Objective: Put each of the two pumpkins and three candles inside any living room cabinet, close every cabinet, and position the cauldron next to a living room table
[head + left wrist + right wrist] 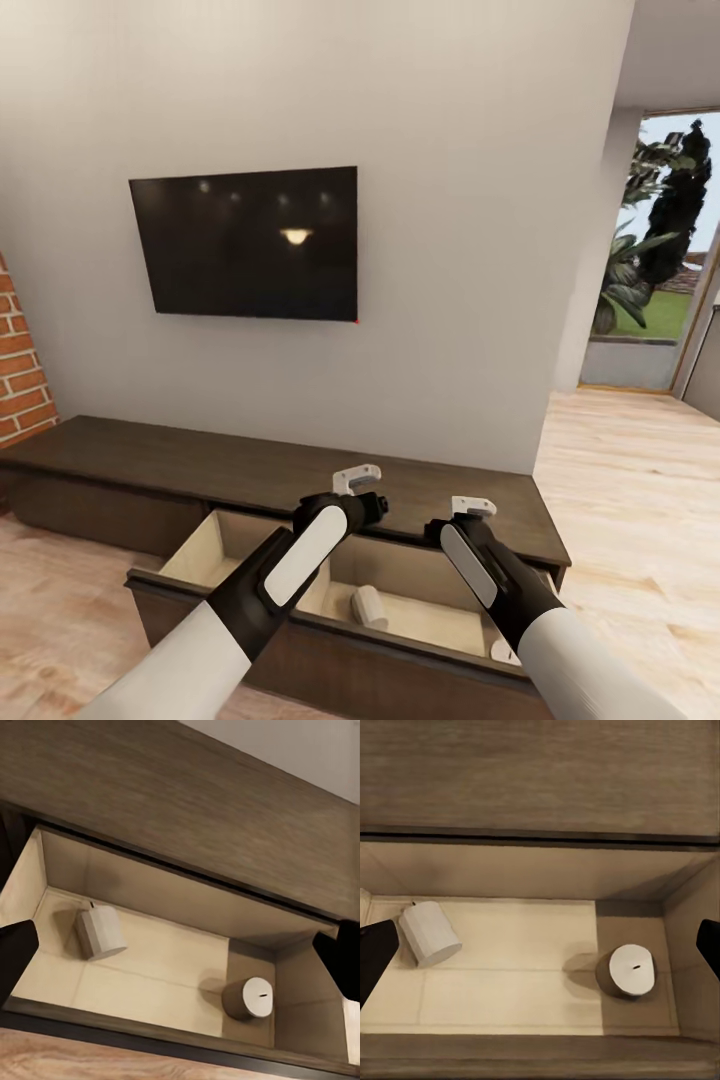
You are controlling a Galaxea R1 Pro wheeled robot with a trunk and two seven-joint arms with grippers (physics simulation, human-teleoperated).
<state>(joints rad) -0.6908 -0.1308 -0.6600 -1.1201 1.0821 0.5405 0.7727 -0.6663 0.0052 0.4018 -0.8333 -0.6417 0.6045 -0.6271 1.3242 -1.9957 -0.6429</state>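
Drawer (pixel 180 565): pulled out from the front of the cabinet (pixel 150 455), pale inside, both arms poised above it.
Candles: 2 grey-beige candles lie in the drawer. One (pixel 99 932) is tipped on its side on the floor panel, nearer the drawer's middle; the other (pixel 631 970) stands upright close to the side wall and corner. They are well apart.
Left gripper (pixel 180 952): fingers spread wide, dark tips at either edge of its wrist view, nothing between them.
Right gripper (pixel 540 956): likewise wide open and empty, hanging over the same compartment.
Third candle: a pale sliver at the edge of the right wrist view may be another candle, but it is too cropped to say.
Step in hand: probably clearing the drawer after a drop, then shutting it.
Doing it well: lift both grippers straight up past the drawer rim before any push, and press the front panel squarely so the fallen candle does not roll and jam.
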